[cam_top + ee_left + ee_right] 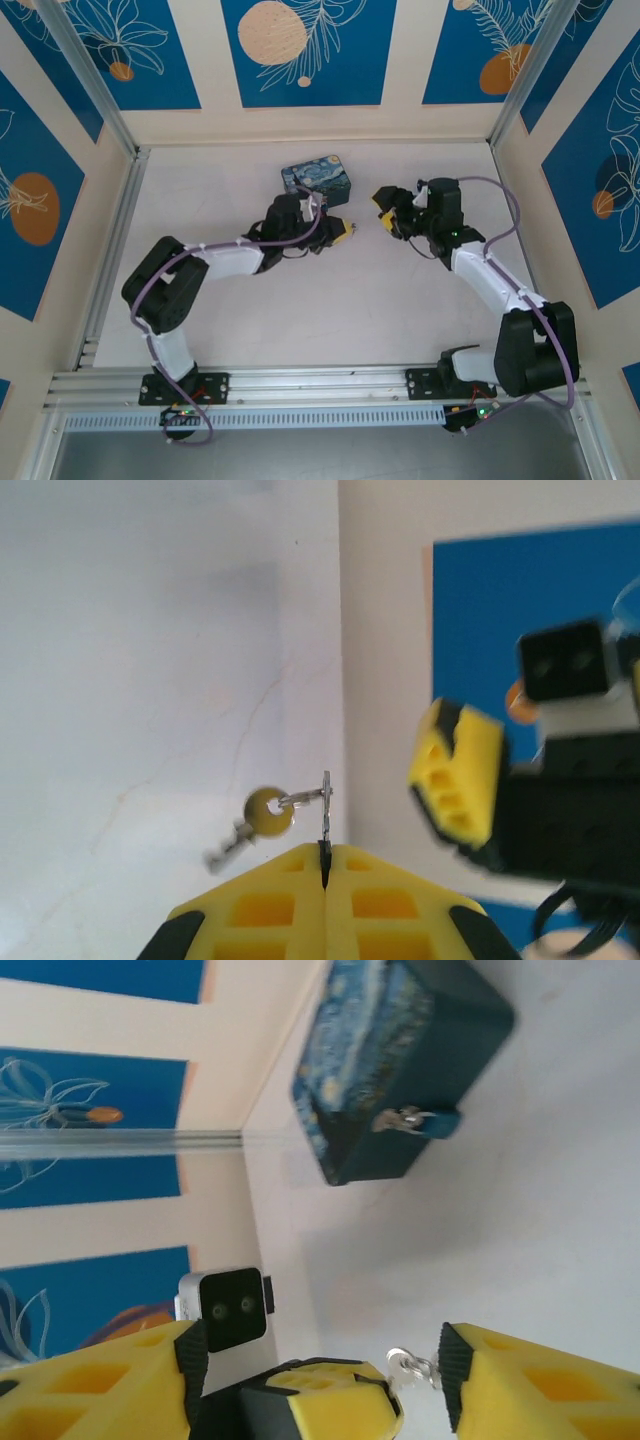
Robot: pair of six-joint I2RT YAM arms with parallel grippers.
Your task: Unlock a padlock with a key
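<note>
Two keys on one ring, lower centre of left wrist view: key [326,790] pinched edge-on in tightly closed left claw [324,858], spare key [268,813] dangling left. Right claw [318,1352] jaws apart, empty. Padlock [428,1120] upper right of right wrist view, on front of painted box [370,1070] on table [560,1210].

Table [300,320] front lies open; painted box [316,180] stands just beyond left tool [345,231].

Bright, even light; soft shadows; wrist views blur up close.
</note>
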